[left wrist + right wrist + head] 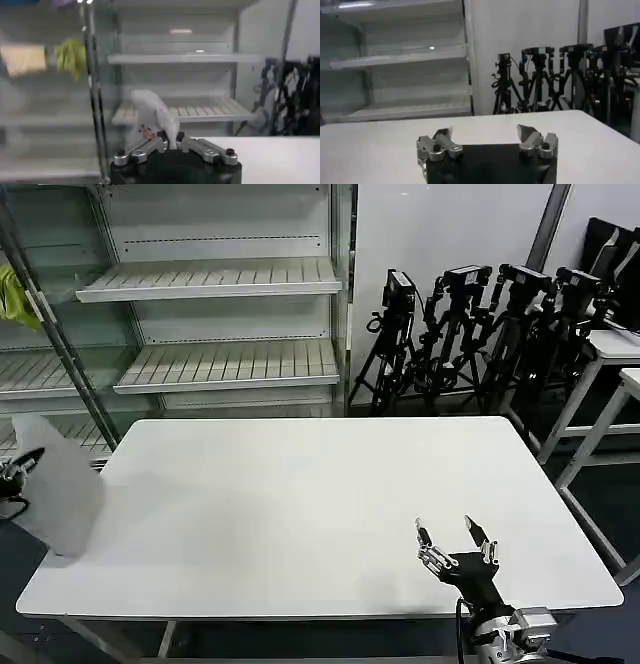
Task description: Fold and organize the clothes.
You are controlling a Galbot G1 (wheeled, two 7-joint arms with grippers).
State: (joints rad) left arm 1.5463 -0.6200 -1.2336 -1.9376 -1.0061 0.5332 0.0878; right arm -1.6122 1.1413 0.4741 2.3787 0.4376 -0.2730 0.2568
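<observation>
The light grey T-shirt [55, 494] hangs bunched beyond the left end of the white table [300, 504], partly over its corner. My left gripper [28, 459] is shut on its upper edge. In the left wrist view the cloth [150, 107] rises from between the closed fingertips of the left gripper [170, 142], with a small red-orange mark [147, 132] beside them. My right gripper [455, 534] hovers well above the table's front right part, fingers spread and empty. From its own wrist camera, the right gripper [485, 134] stands open above bare tabletop.
A white shelving unit [220, 314] stands behind the table, with a yellow-green cloth [15, 294] hanging at its left. Black camera tripods [480, 324] crowd the back right. Another white table [620, 354] stands at the right edge.
</observation>
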